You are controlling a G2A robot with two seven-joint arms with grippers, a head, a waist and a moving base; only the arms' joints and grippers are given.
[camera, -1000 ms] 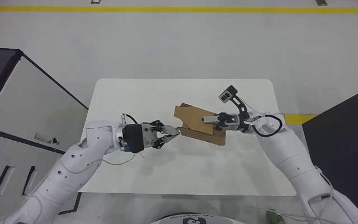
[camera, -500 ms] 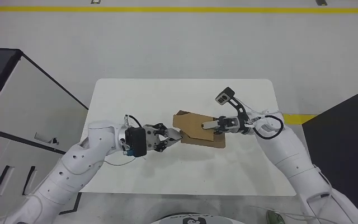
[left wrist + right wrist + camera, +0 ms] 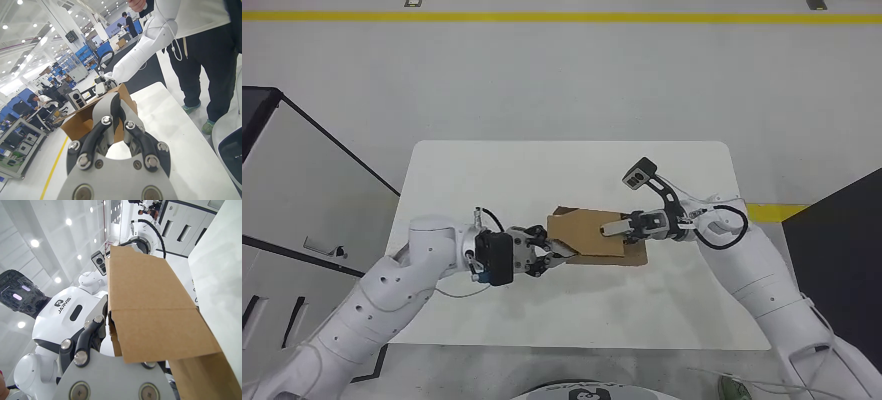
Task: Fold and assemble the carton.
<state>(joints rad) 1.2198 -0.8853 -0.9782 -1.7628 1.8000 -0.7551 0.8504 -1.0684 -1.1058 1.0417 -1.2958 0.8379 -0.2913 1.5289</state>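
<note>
A brown cardboard carton (image 3: 587, 235) lies half-opened on the white table (image 3: 542, 170), held between both arms. My left gripper (image 3: 547, 250) is shut at the carton's open end, with its fingertips (image 3: 115, 102) together and pushed in. At the opposite end, my right gripper (image 3: 617, 228) is shut on the top panel. One of its fingers (image 3: 101, 310) presses the carton's side (image 3: 147, 306); the other is hidden behind the cardboard. The right gripper (image 3: 102, 88) also shows past the carton's far rim.
A grey cabinet (image 3: 302, 190) stands off the table's left edge and a dark panel (image 3: 842, 240) off its right. Bare tabletop (image 3: 662, 300) lies in front of and behind the carton.
The left gripper moved right and stayed shut, now at the carton's end. The right gripper shifted left, and the carton tilted lower and flatter.
</note>
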